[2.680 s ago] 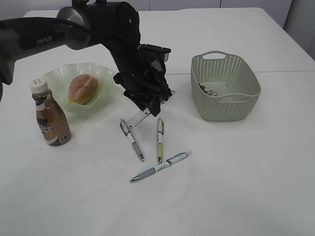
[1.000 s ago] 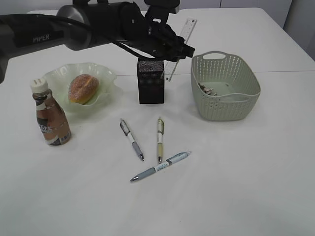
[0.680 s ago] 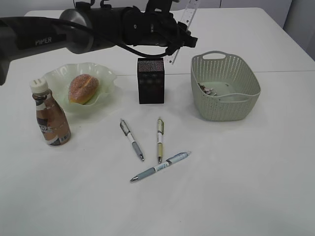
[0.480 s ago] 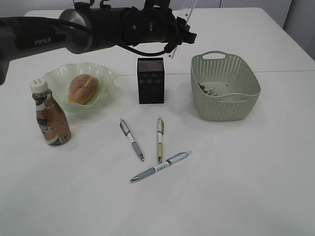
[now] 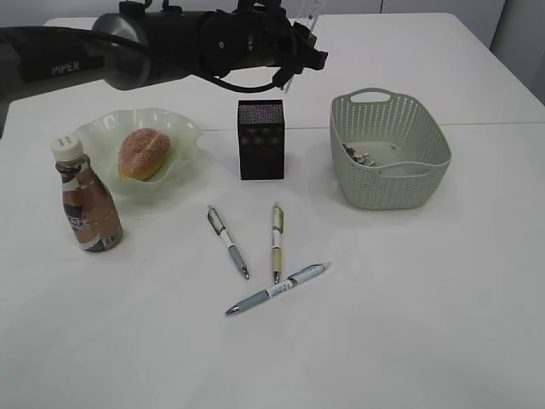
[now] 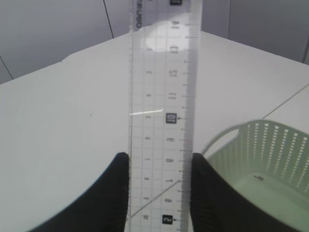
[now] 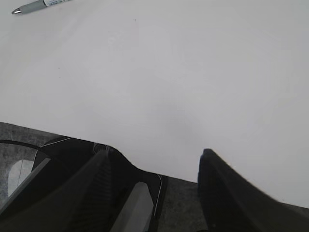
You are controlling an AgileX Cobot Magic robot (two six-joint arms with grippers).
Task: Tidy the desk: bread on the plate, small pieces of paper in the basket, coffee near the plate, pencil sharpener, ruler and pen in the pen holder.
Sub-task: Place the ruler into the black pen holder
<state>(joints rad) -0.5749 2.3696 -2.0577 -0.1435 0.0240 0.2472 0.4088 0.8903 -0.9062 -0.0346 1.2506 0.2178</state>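
My left gripper [image 5: 298, 47] hangs above and behind the black mesh pen holder [image 5: 261, 139], shut on the clear ruler [image 5: 308, 10], whose top runs off the frame. In the left wrist view the ruler [image 6: 164, 96] stands upright between the black fingers [image 6: 116, 193] of the gripper [image 6: 160, 164]. The bread [image 5: 142, 153] lies on the green plate [image 5: 183, 136], with the coffee [image 5: 85, 200] beside it. Three pens [image 5: 228, 241] [image 5: 277, 241] [image 5: 278, 289] lie on the desk [image 5: 409, 290]. Paper scraps [image 5: 362, 157] sit in the basket [image 5: 389, 183]. My right gripper [image 7: 157, 162] is open and empty. The pencil sharpener is out of view.
The basket [image 6: 260, 154] shows low right in the left wrist view. One pen tip [image 7: 41, 5] appears at the top left of the right wrist view, over bare white desk. The right arm does not show in the exterior view.
The left gripper has carried the ruler up and back from beside the pen holder's right edge; its top now leaves the frame. Everything on the desk has stayed put.
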